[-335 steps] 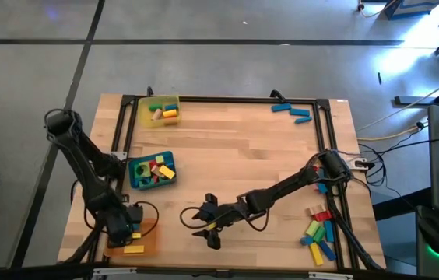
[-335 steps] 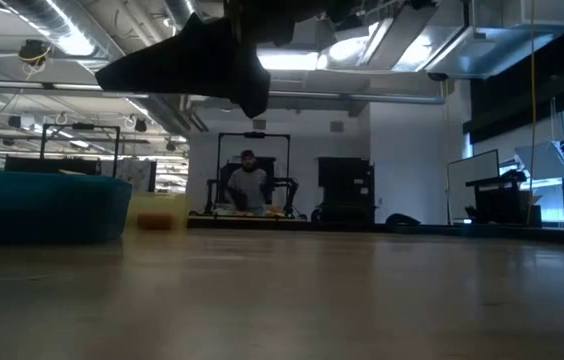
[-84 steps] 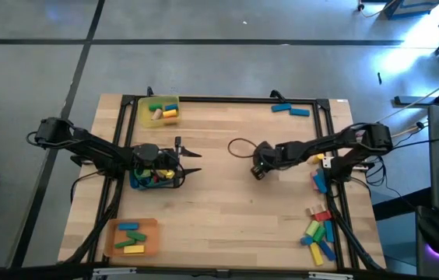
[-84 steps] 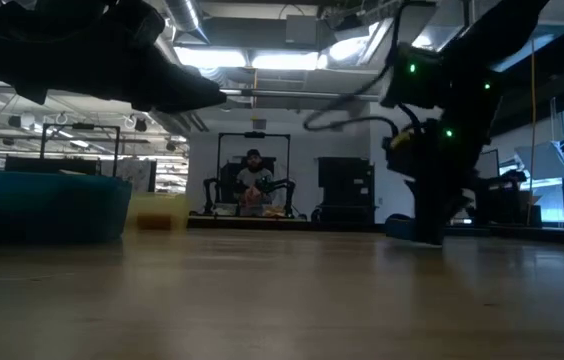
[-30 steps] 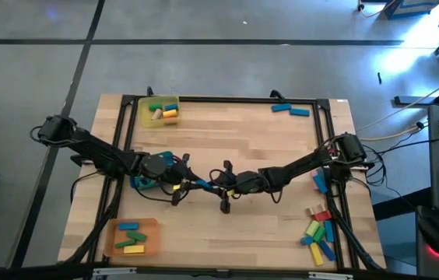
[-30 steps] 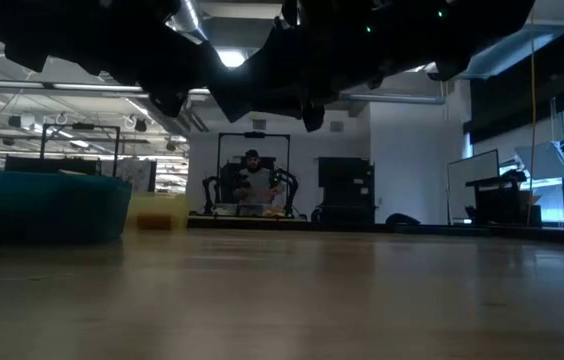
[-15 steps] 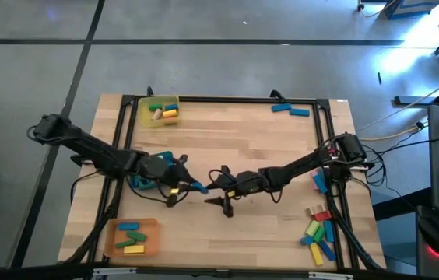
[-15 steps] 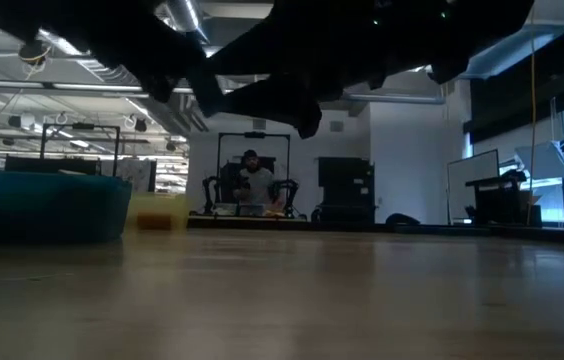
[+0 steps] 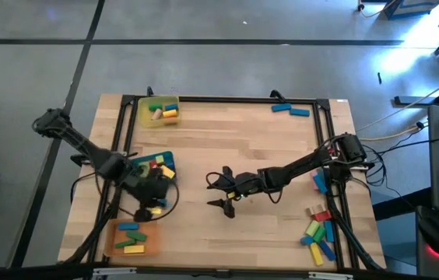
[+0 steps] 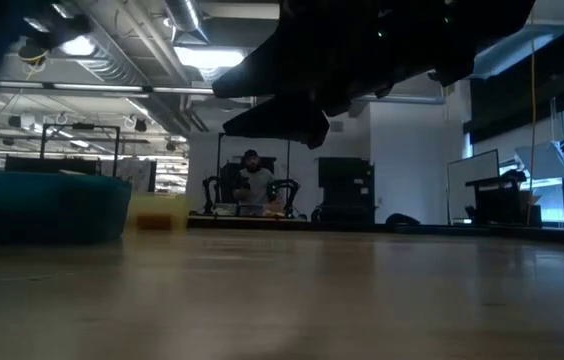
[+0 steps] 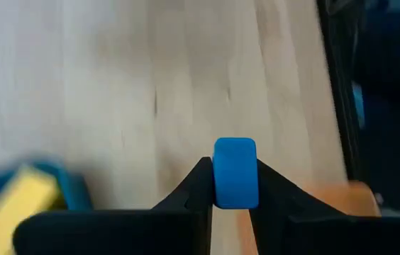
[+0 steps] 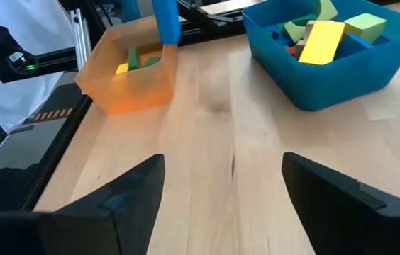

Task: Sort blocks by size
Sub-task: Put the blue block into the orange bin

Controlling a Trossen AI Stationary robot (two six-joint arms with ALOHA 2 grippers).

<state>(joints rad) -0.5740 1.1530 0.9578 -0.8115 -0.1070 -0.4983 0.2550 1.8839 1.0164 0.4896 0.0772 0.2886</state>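
My left gripper is shut on a long blue block between the blue tray and the orange tray. The right wrist view shows that blue block hanging over the orange tray's edge. My right gripper stands open above the table's middle, nothing between its fingers. Several blocks lie in the blue tray, the orange tray and the yellow tray. My left gripper pinches the blue block between its two fingers, which lie on the block's two opposite sides. The fingers slant downward, pointing toward the near right. The block is lifted clear of the table, and its free end hangs down.
Loose blue blocks lie at the far right edge. A mixed heap of blocks sits at the near right corner. A black frame rail runs round the table. Bare wood lies across the middle.
The two grippers met over the table's middle with the blue block between them. My right gripper opened and let go. My left gripper kept the block, swung toward the near left, rose and tipped downward, ending beside the orange tray.
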